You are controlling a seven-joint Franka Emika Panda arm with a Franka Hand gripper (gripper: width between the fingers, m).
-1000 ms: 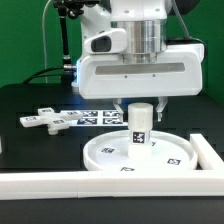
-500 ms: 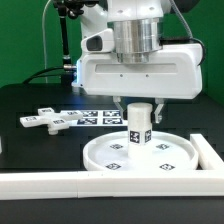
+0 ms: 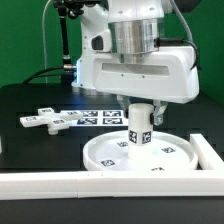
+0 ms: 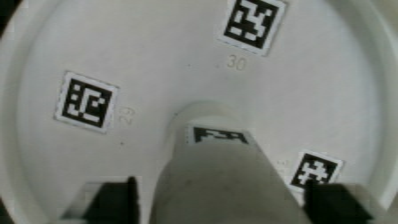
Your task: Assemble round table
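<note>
Gripper (image 3: pixel 140 104) fingers are seen clamped on the top of the short white plastic cylinder post (image 3: pixel 139 130), one finger at each side. The post is held upright at the middle of the large white rimmed round disc (image 3: pixel 105 155), and in the wrist view its foot is seen on the disc. The disc is placed on the black table (image 3: pixel 30 100), just beside the white border bars (image 3: pixel 40 183). The flat white cross-shaped piece (image 3: pixel 42 121) is placed well apart, toward the exterior view's left, beside the marker board (image 3: pixel 95 117).
</note>
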